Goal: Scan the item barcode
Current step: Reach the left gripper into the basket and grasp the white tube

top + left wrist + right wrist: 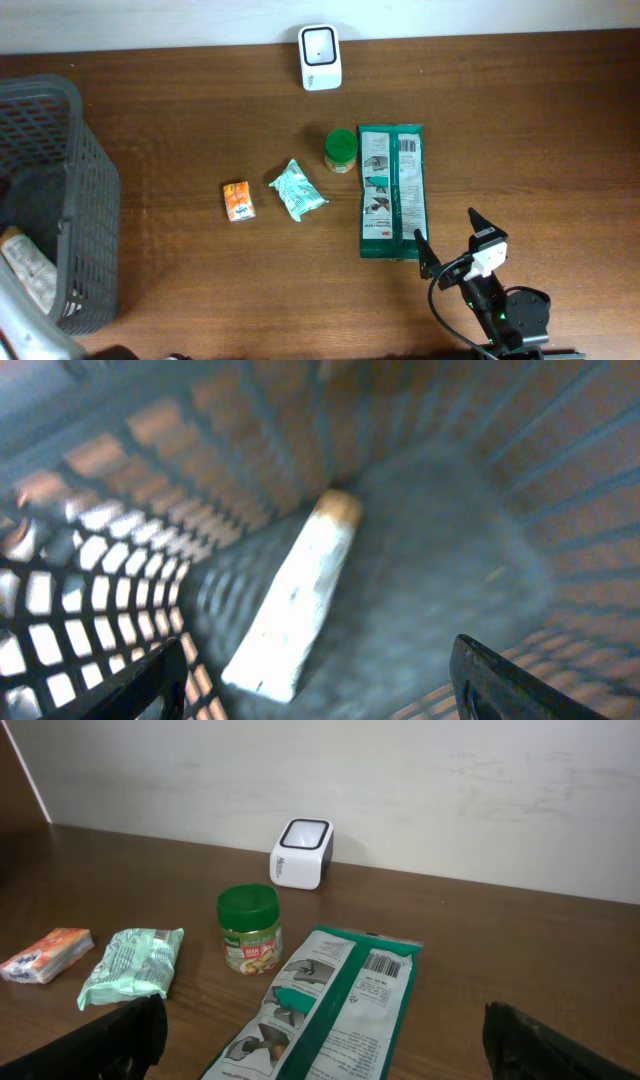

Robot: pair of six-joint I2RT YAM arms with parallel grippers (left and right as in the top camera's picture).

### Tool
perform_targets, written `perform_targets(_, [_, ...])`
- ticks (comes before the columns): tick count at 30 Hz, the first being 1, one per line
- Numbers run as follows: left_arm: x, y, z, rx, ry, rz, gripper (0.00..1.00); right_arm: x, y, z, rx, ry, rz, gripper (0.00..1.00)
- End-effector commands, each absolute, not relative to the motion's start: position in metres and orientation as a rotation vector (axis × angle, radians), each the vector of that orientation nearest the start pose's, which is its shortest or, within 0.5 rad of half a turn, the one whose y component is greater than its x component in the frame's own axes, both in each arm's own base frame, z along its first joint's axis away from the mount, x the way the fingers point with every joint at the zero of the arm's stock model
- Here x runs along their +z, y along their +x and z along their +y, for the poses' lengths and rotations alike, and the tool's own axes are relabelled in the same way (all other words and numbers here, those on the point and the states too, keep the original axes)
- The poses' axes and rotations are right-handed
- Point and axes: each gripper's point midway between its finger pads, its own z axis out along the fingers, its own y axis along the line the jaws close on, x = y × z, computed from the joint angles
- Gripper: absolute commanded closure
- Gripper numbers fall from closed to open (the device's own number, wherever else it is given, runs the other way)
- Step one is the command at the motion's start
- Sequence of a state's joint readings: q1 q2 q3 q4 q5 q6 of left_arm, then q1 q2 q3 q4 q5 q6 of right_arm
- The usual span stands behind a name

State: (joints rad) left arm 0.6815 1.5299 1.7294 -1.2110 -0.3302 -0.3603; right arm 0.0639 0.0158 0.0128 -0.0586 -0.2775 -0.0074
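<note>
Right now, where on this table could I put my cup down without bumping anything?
Bare wood lies between the grey basket and the orange packet, and right of the long green package to the table edge. The back corner right of the white scanner is free too. The middle is crowded, where the green-lidded jar and teal packet sit close.

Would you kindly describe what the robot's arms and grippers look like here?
The right gripper has two black, pointed fingers on a white block; behind it a black arm with a round joint, a looping black cable and small green lights. The left gripper also has black fingers.
</note>
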Motion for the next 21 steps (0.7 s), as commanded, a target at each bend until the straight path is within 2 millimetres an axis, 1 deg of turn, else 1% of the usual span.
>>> perform_targets(1, [0.216, 0.229, 0.277, 0.554, -1.516, 2.337, 0.22, 0.161, 0.236, 0.061, 0.263, -0.269, 1.62, 0.02])
perform_targets(5, [0.17, 0.219, 0.279, 0.621, -1.548, 2.413, 0.22, 0.161, 0.236, 0.061, 0.263, -0.269, 1.62, 0.02])
perform_targets(9, [0.134, 0.217, 0.281, 0.658, -1.423, 2.514, 0.22, 0.161, 0.236, 0.061, 0.263, -0.269, 1.62, 0.02])
perform_targets(13, [0.109, 0.216, 0.287, 0.681, -1.354, 2.553, 0.22, 0.161, 0.236, 0.061, 0.263, -0.269, 1.62, 0.02])
perform_targets(14, [0.104, 0.214, 0.288, 0.682, -1.345, 2.569, 0.24, 0.161, 0.236, 0.061, 0.263, -0.269, 1.62, 0.02])
perform_targets(17, [0.08, 0.21, 0.288, 0.678, -1.339, 2.636, 0.28, 0.161, 0.236, 0.061, 0.263, -0.269, 1.62, 0.02])
perform_targets(21, [0.06, 0.208, 0.286, 0.67, -1.348, 2.693, 0.3, 0.161, 0.236, 0.061, 0.263, -0.269, 1.62, 0.02])
